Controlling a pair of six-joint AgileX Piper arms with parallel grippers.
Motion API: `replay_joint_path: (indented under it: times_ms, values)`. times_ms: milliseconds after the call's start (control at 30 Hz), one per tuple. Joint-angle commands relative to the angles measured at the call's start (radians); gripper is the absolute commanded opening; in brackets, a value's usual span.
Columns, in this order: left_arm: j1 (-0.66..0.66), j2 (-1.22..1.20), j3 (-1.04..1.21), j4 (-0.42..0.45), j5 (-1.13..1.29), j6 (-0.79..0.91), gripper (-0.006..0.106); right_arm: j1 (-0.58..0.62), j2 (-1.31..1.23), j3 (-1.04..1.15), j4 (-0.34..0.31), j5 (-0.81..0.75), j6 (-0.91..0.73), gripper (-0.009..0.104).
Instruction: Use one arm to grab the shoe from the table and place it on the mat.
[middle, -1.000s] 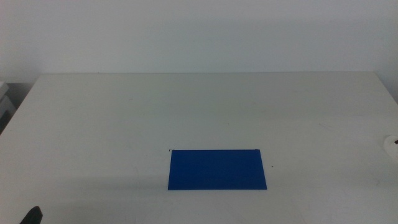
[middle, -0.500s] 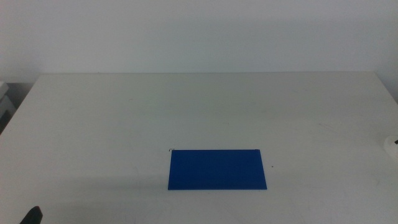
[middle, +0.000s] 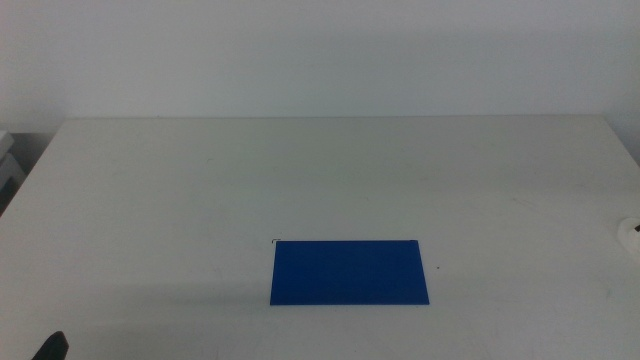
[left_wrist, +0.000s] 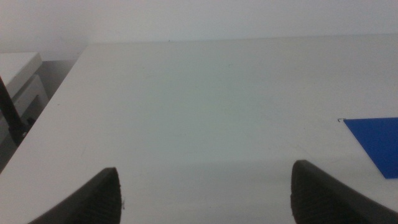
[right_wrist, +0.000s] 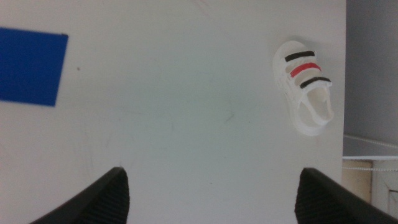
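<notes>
The shoe (right_wrist: 303, 87) at the table's (middle: 330, 180) right edge shows slightly less in the middle view than 1 s ago; nothing else on the table has moved. It lies well apart from the flat blue mat (middle: 349, 271), which is bare. The right gripper (right_wrist: 211, 199) hangs above the table, jaws spread wide, holding nothing. The left gripper (left_wrist: 205, 193) waits near-left, jaws likewise spread.

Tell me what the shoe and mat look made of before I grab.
Shoe: seemingly moulded foam or rubber, matte white, thick sole; black and red straps, probably fabric or synthetic. Mat: thin flat sheet, uniform matte blue, no visible texture; possibly foam, rubber or card.
</notes>
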Motion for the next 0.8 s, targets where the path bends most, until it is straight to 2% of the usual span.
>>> replay_joint_path:
  times_ms: [0, 100, 300, 367, 467, 767]
  values:
    - [-0.005, -0.014, 0.007, -0.008, -0.08, -0.005, 0.094, -0.047, 0.048, -0.066, 0.022, -0.01, -0.104, 0.082]
    - [-0.005, -0.014, 0.007, -0.008, -0.08, -0.005, 0.094, -0.125, 0.111, -0.076, 0.066, -0.009, -0.241, 0.082]
    - [-0.005, -0.014, 0.007, -0.008, -0.08, -0.005, 0.094, -0.263, 0.255, -0.076, 0.081, -0.054, -0.558, 0.082]
    - [-0.005, -0.014, 0.007, -0.008, -0.08, -0.005, 0.094, -0.298, 0.3, -0.076, 0.108, -0.097, -0.631, 0.082]
    - [-0.005, -0.014, 0.007, -0.008, -0.08, -0.005, 0.094, -0.333, 0.362, -0.076, 0.151, -0.119, -0.645, 0.082]
    - [-0.005, -0.014, 0.007, -0.008, -0.08, -0.005, 0.094, -0.393, 0.545, -0.102, 0.161, -0.225, -0.649, 0.082]
